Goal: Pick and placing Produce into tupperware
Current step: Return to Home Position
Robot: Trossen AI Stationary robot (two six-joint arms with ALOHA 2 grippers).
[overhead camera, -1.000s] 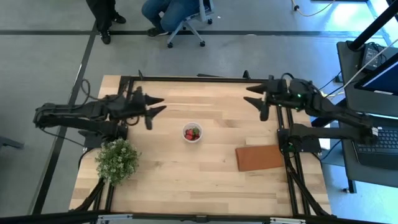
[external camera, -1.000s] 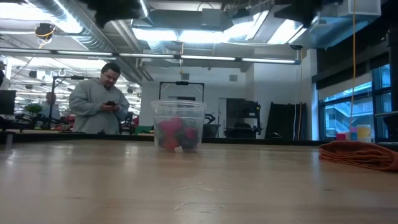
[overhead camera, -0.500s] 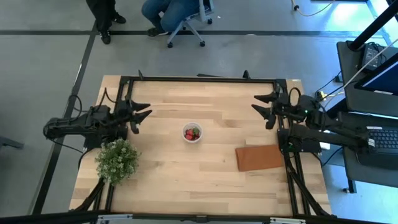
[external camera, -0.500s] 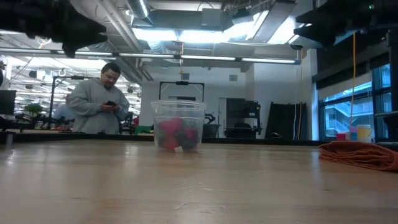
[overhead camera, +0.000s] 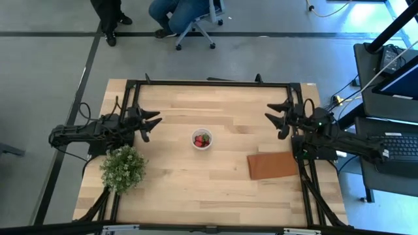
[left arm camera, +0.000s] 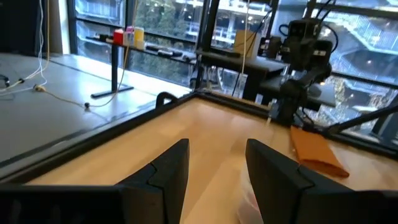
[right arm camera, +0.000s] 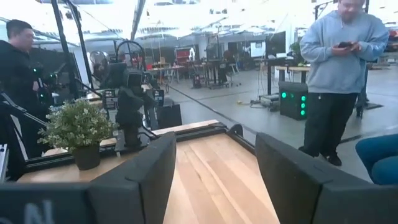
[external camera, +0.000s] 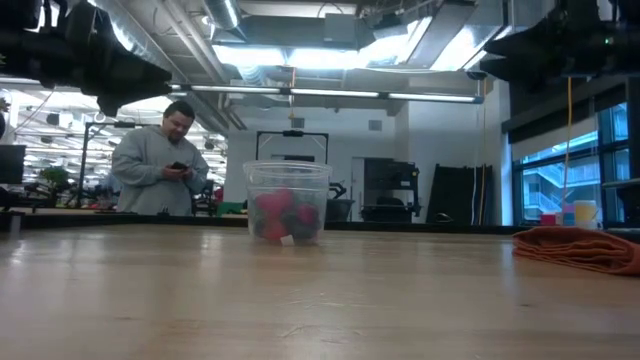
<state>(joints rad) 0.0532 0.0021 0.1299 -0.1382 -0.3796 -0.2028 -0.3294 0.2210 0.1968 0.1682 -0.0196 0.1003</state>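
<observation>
Tupperware stands near the middle of the desk with the produce inside it, red and dark pieces heaped at the bottom. I spot no loose berry on the wood, so I judge the filling done. Left gripper hangs by the desk's left edge and right gripper by its right edge, each with fingers spread and empty, well apart from the tupperware; only parking the arms looks left.

left pincer pulled back, right pincer too
</observation>
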